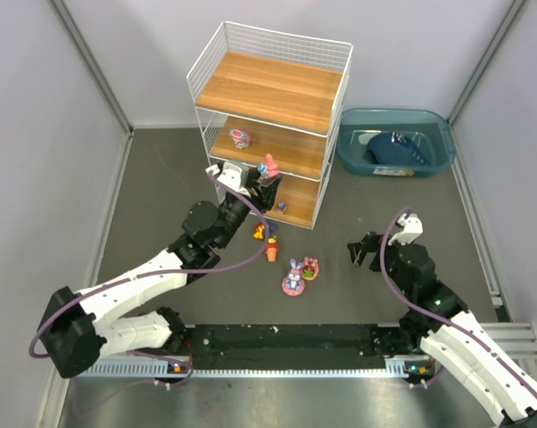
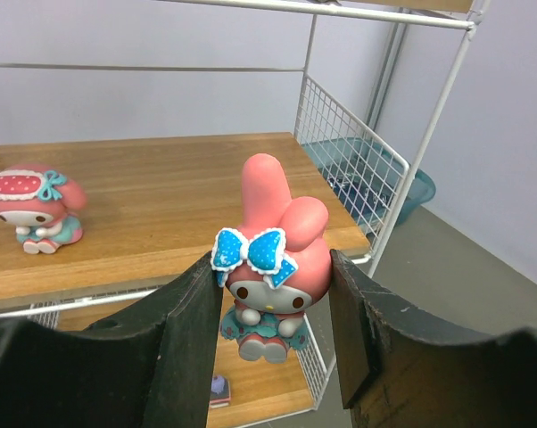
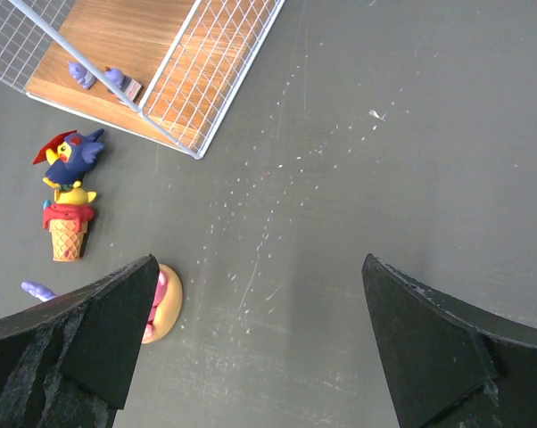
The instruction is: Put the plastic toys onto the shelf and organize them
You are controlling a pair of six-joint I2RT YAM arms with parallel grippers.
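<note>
Left wrist view: pink bunny figurine (image 2: 270,267) with blue polka-dot bow, upright, just in front of the shelf (image 2: 161,192) middle tier's front edge. Bare wood open ahead; white wire side wall bounds the right. Second figurine (image 2: 32,207) sits well apart at left. Left tool (image 2: 270,299) pinches the bunny by its sides. Right tool (image 3: 260,267) spread, holding nothing, above tabletop (image 3: 384,134).

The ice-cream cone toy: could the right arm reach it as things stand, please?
Probably yes: the right gripper is open and empty, bare table lies between it and the cone toy, and the left gripper is up at the shelf, holding a pink bunny.
</note>
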